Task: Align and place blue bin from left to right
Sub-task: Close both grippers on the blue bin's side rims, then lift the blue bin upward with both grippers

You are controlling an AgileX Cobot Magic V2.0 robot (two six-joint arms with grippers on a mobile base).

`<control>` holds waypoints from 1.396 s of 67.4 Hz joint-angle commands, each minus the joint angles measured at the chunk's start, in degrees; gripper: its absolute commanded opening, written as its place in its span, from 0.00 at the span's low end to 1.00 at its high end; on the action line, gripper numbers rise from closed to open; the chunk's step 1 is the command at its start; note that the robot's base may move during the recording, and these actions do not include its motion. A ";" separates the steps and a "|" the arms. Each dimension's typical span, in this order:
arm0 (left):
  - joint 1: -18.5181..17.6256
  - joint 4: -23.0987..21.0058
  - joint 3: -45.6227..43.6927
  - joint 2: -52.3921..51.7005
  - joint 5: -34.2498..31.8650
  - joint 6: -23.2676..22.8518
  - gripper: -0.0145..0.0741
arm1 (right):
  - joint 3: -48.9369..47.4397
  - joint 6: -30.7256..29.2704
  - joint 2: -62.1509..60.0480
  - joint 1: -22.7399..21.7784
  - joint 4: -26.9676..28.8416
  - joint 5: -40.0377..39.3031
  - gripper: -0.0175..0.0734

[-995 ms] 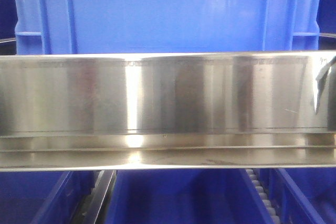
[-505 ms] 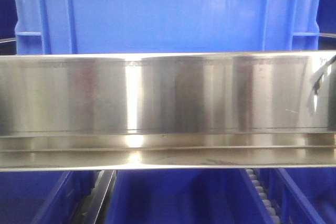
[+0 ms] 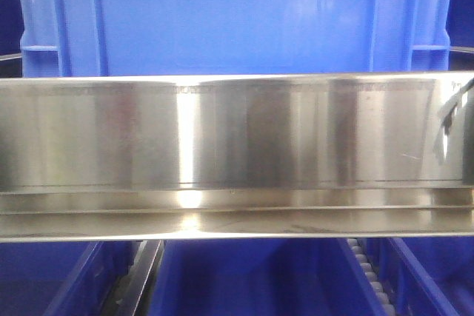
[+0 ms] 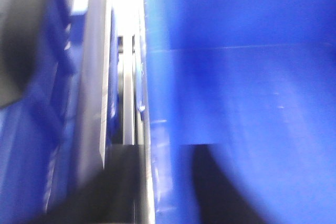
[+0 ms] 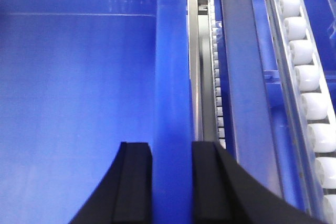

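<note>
The blue bin [image 3: 237,20] fills the top of the front view, its flat side wall and corner ribs rising behind a steel rail. The right wrist view looks down on the bin's inside [image 5: 73,77] and its right wall rim [image 5: 170,77]. My right gripper [image 5: 171,182] straddles that rim, one black finger [image 5: 134,182] inside and one outside, pressed on it. The left wrist view is blurred. There, my left gripper [image 4: 165,182] shows as two dark fingers either side of the bin's wall [image 4: 252,87], apparently clamped on it.
A shiny steel rail [image 3: 237,146] crosses the whole front view in front of the bin. Smaller blue totes [image 3: 252,279] sit below it. A white roller track [image 5: 304,77] and a metal channel [image 5: 241,77] run beside the bin's right wall.
The dark reflection at the rail's right end shifted slightly one second ago. The bin shows no visible movement.
</note>
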 commanded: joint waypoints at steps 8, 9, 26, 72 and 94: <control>-1.06 1.07 -0.58 1.91 -1.92 -4.31 0.53 | -0.36 -0.09 -0.27 0.08 -0.94 0.04 0.11; -1.06 1.07 -0.63 2.13 -1.92 -4.60 0.52 | -0.36 -0.09 -0.27 0.08 -0.94 0.04 0.11; -1.06 1.68 -2.99 6.67 0.35 -4.89 0.48 | -0.36 -0.09 -0.27 0.08 -0.94 0.30 0.11; -1.06 3.39 -9.19 8.63 5.00 -4.89 0.48 | -0.36 -0.09 -0.27 0.08 -0.94 0.44 0.11; -1.06 3.65 -9.19 9.64 7.18 -4.89 0.48 | -0.36 -0.09 -0.27 0.08 -0.94 0.44 0.11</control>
